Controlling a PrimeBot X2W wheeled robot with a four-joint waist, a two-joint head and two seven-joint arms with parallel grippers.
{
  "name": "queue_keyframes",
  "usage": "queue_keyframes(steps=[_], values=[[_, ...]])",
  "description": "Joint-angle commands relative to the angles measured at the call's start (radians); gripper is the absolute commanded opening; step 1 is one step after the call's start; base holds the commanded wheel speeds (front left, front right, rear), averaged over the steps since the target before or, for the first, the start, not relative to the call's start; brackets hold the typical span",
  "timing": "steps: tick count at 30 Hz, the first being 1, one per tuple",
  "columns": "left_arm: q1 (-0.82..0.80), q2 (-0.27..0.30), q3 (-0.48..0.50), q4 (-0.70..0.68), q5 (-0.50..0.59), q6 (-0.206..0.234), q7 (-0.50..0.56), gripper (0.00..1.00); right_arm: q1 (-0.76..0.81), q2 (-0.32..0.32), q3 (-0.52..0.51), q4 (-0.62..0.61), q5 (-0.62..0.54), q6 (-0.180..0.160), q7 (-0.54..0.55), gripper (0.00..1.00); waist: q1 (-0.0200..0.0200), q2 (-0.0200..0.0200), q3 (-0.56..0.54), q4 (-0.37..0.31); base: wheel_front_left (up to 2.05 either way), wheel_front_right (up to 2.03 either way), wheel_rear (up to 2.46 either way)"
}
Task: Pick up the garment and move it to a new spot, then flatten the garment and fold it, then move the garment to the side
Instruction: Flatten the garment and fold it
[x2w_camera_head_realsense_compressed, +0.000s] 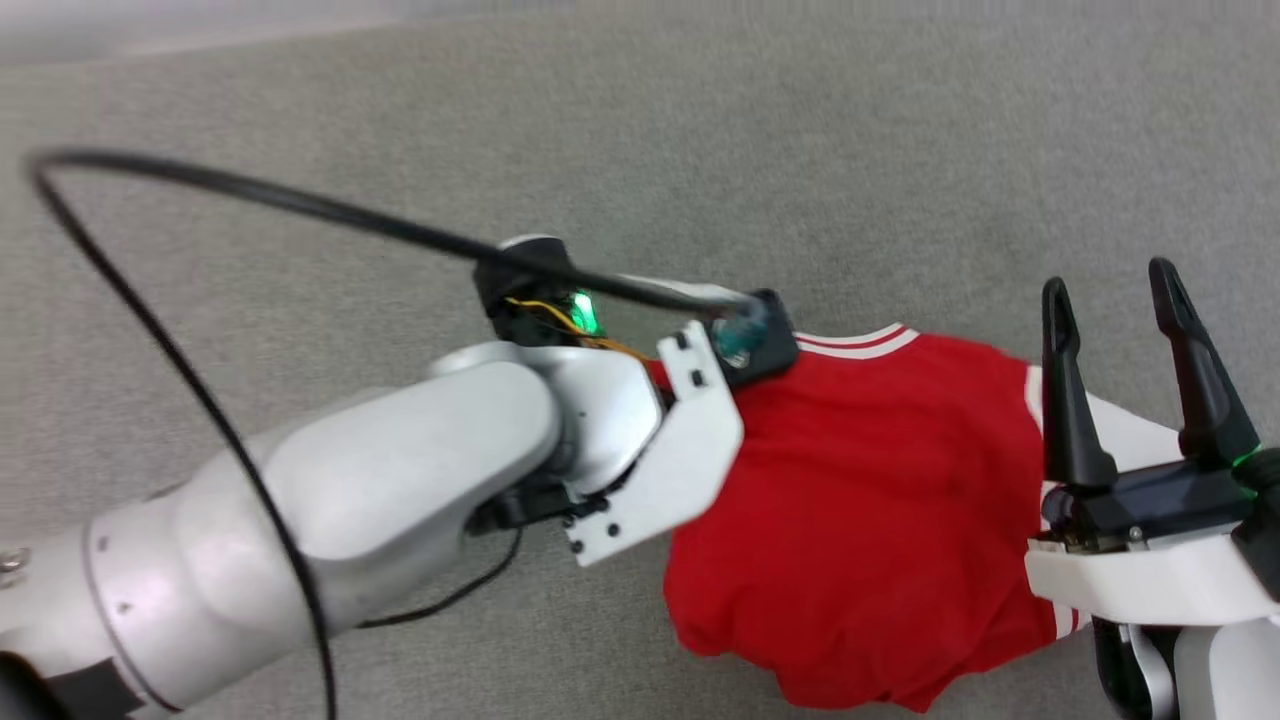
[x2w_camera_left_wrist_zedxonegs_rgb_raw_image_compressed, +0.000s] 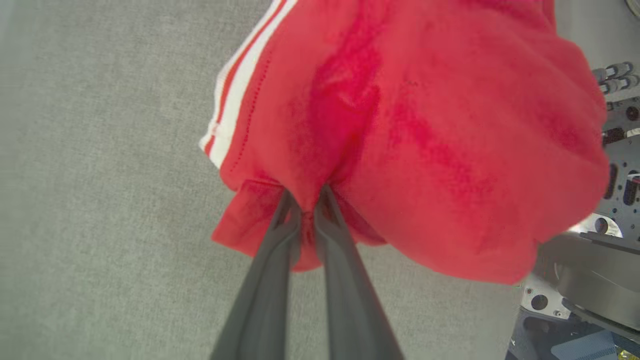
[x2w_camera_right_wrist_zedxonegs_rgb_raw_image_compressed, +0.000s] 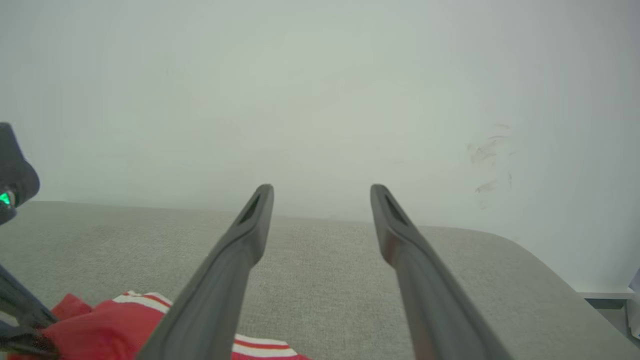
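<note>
Red garment (x2w_camera_head_realsense_compressed: 880, 480) sits bunched, grey upholstery (x2w_camera_head_realsense_compressed: 700, 120) under it | we clench our left gripper (x2w_camera_left_wrist_zedxonegs_rgb_raw_image_compressed: 307, 200) on a fold at the garment's edge | our right gripper (x2w_camera_head_realsense_compressed: 1108, 277) hangs spread wide above the garment's white sleeve

Open room lies over the far and far-left parts of the grey surface (x2w_camera_head_realsense_compressed: 900, 120), and in the right wrist view bare cloth runs ahead to a pale wall (x2w_camera_right_wrist_zedxonegs_rgb_raw_image_compressed: 320, 100). The left arm (x2w_camera_head_realsense_compressed: 400, 470) lies across the near left, and a black cable (x2w_camera_head_realsense_compressed: 330, 210) loops wide above the surface there, blocking that side. The garment (x2w_camera_head_realsense_compressed: 860, 470) is bunched at centre-right, with the left gripper (x2w_camera_left_wrist_zedxonegs_rgb_raw_image_compressed: 306, 192) pinched into its edge and the right gripper (x2w_camera_head_realsense_compressed: 1108, 275), jaws apart, above its right edge
</note>
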Motion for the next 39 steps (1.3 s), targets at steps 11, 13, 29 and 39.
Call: queue_keyframes(steps=[11, 13, 29, 39], values=[[-0.023, 0.297, 0.001, 0.065, -0.084, 0.000, -0.168, 0.00, 0.090, 0.004, -0.022, -0.006, -0.002, 0.000, -0.002, 1.00, 0.0000, 0.0000, -0.123, 0.102, 0.00, 0.00, 0.00], [-0.023, 0.321, 0.001, 0.074, -0.083, 0.000, -0.171, 0.00, 0.092, 0.003, -0.023, -0.006, -0.003, 0.000, -0.002, 1.00, 0.0000, 0.0000, -0.125, 0.105, 0.00, 0.00, 0.00], [0.090, 0.270, 0.003, 0.356, -0.150, 0.000, -0.252, 0.00, 0.078, -0.004, -0.007, 0.020, 0.000, 0.000, -0.002, 1.00, 0.0000, 0.0000, -0.068, 0.074, 0.00, 0.00, 0.00], [0.164, 0.191, -0.004, 0.471, -0.169, 0.000, -0.291, 0.36, 0.071, 0.002, -0.013, 0.040, 0.000, 0.000, -0.002, 1.00, 0.0000, 0.0000, -0.057, 0.063, 0.00, 0.00, 0.00]])
